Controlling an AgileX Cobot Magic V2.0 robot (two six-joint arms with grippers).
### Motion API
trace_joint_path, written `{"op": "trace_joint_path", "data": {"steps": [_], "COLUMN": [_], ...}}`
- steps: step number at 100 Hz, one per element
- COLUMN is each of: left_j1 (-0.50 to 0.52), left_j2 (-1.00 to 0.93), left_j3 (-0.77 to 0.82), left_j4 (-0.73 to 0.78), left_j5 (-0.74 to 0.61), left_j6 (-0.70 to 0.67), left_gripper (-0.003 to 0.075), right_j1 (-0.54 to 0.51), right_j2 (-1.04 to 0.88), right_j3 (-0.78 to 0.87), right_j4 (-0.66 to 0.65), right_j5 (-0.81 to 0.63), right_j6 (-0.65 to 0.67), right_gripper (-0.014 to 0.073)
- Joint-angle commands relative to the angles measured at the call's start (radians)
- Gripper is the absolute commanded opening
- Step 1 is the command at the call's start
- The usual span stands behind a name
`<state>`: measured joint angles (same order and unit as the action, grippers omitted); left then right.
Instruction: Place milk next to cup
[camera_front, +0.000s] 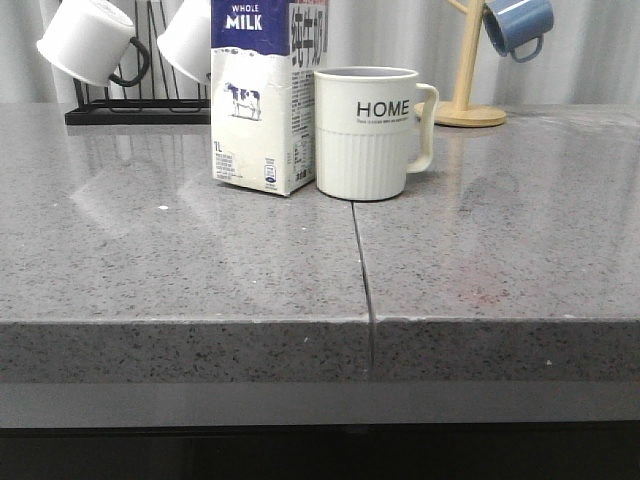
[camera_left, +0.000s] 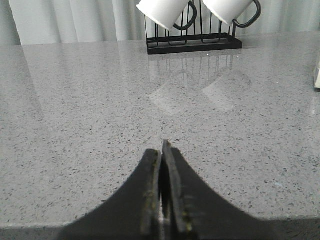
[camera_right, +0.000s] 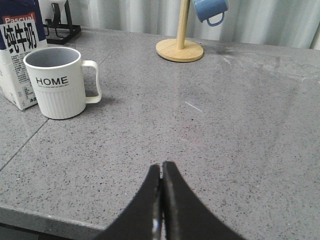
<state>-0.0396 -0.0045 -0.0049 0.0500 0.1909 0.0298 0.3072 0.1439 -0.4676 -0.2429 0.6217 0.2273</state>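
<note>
The milk (camera_front: 258, 95), a tall white carton with a dark blue top and a cow picture, stands upright on the grey counter. The cup (camera_front: 368, 132), a cream ribbed mug lettered "HOME", stands right beside it, on its right, handle to the right. Both also show in the right wrist view, the cup (camera_right: 56, 82) with the milk (camera_right: 19, 55) behind it. My left gripper (camera_left: 161, 150) is shut and empty near the counter's front edge, far from both. My right gripper (camera_right: 161, 167) is shut and empty near the front edge. Neither gripper shows in the front view.
A black rack (camera_front: 135, 112) with white black-handled mugs (camera_front: 88, 40) stands at the back left. A wooden mug tree (camera_front: 468, 70) with a blue mug (camera_front: 518, 24) stands at the back right. A seam (camera_front: 362, 270) runs through the counter.
</note>
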Motion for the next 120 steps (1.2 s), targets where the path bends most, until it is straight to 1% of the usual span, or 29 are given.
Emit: {"op": "trace_joint_path", "data": {"steps": [1, 101, 107, 120], "left_j1": [0.004, 0.004, 0.004, 0.004], "left_j2": [-0.031, -0.031, -0.031, -0.031], "left_j3": [0.045, 0.045, 0.045, 0.045], "left_j4": [0.000, 0.000, 0.000, 0.000], "left_j5": [-0.074, -0.074, -0.074, -0.074], "left_j6": [0.002, 0.002, 0.002, 0.002], "left_gripper": [-0.0021, -0.0021, -0.0020, -0.0020], "right_j1": [-0.007, -0.007, -0.007, -0.039], "right_j2": [0.014, 0.014, 0.014, 0.016], "right_j3": [-0.025, -0.023, -0.022, -0.020], "right_j4": [-0.014, -0.014, -0.029, -0.019], "right_j5": [-0.073, -0.077, -0.087, -0.121], "right_j6": [0.001, 0.001, 0.001, -0.002], "right_gripper": [-0.0059, -0.0059, -0.0059, -0.0059]}}
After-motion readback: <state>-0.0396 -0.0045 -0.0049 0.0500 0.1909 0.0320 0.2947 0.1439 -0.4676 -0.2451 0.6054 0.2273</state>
